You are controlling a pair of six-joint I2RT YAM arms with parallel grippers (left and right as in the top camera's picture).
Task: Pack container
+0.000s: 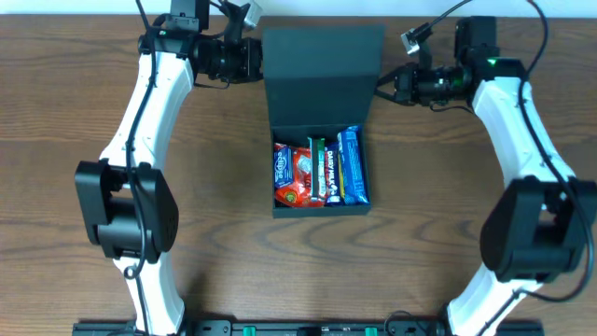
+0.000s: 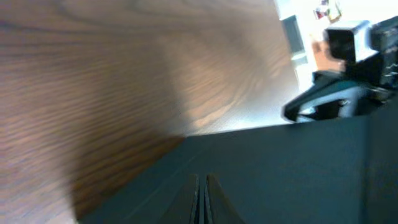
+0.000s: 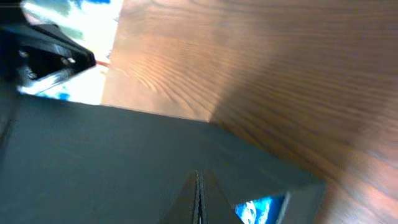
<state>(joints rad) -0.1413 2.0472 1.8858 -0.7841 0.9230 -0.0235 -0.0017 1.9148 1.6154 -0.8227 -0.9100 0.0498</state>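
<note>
Left arm [image 1: 149, 103], right arm [image 1: 522, 121]: white shells, black joints [image 1: 126, 210]; black cables [image 1: 541, 28].

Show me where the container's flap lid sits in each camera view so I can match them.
Overhead: the flap lid is at top centre, behind the open container of snacks.
Left wrist: the lid fills the lower right as a dark sheet.
Right wrist: the lid fills the lower left.
Shared landmark: the wooden table, whose brown grain borders the lid in all three views.
</note>
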